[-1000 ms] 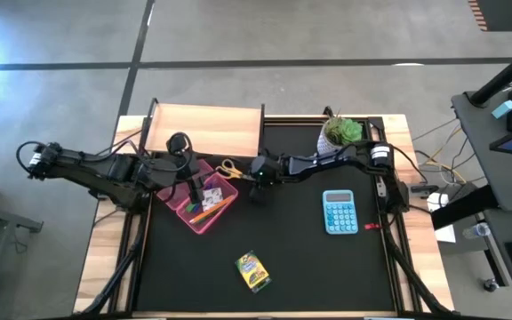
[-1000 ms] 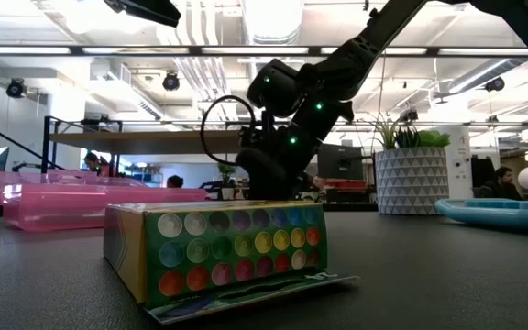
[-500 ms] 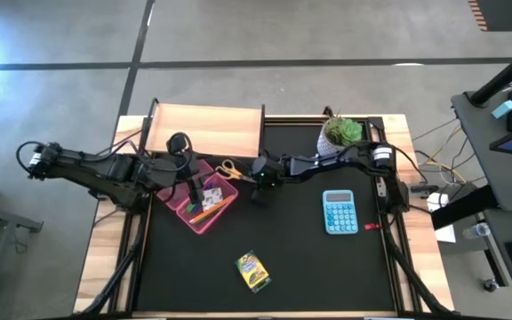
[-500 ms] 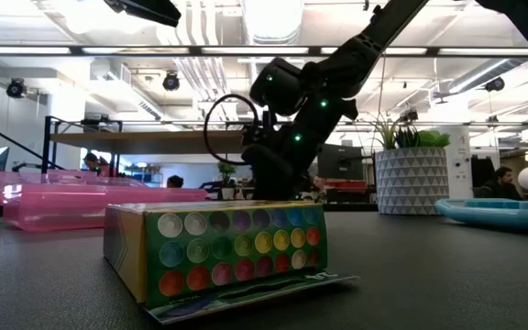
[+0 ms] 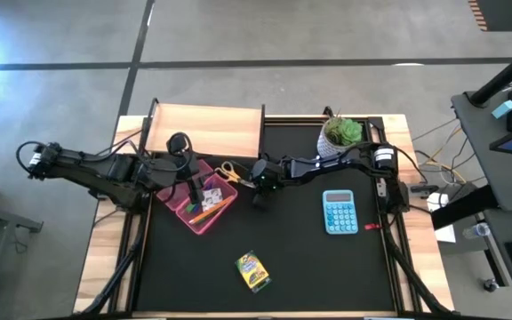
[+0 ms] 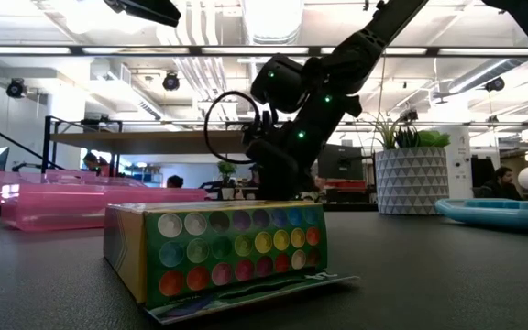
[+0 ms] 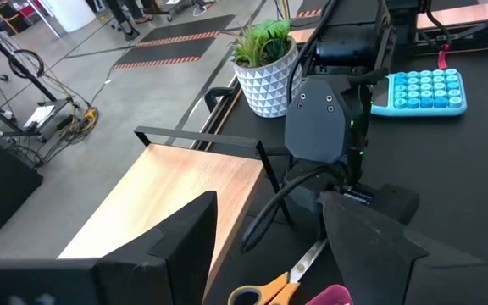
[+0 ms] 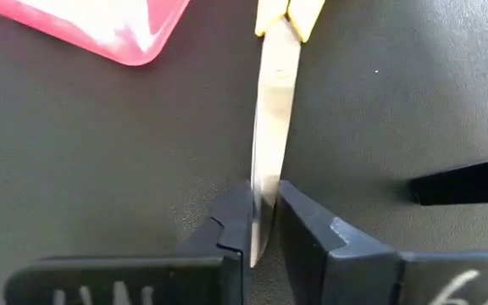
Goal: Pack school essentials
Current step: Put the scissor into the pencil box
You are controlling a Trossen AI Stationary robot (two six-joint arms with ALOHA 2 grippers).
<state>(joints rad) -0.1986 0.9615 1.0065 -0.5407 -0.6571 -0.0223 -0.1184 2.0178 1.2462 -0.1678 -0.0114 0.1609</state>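
The right pincer [image 8: 265,224] is clenched on the blade tip of the scissors [image 8: 275,127], which lie on the black tabletop [image 5: 309,267] just beside the pink tray [image 5: 204,203], yellow handles toward the tray. The left pincer [image 7: 265,246] hangs open over the tray, which holds pencils [image 5: 208,212] and a small white square [image 5: 210,193]. The crayon box [image 5: 252,270] lies well apart near the front edge; a blue calculator [image 5: 339,212] sits near the right side and a potted plant [image 5: 342,133] at the back. The low view shows an open office with ceiling lights and people in the distance. No writing can be read.
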